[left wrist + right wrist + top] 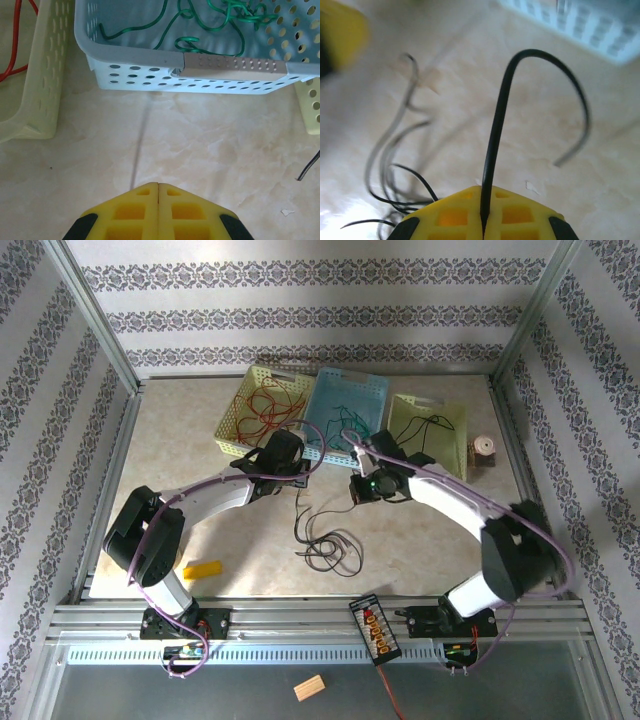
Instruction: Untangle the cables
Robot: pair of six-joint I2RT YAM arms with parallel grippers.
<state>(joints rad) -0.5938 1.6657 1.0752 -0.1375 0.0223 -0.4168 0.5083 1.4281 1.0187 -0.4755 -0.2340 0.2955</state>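
The black cable (495, 135) is clamped in the right gripper (482, 220), with its slack coiled to the near left. The left gripper (158, 187) is pressed together, empty.

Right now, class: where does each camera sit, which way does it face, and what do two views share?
Top external: above and behind, looking down at the table; left arm, right arm show.
Left wrist: on the left arm, facing the blue basket of green cables; shut left gripper below.
Right wrist: on the right arm, facing the table; right gripper shut on the black cable.
Shared: top and right wrist show that cable.
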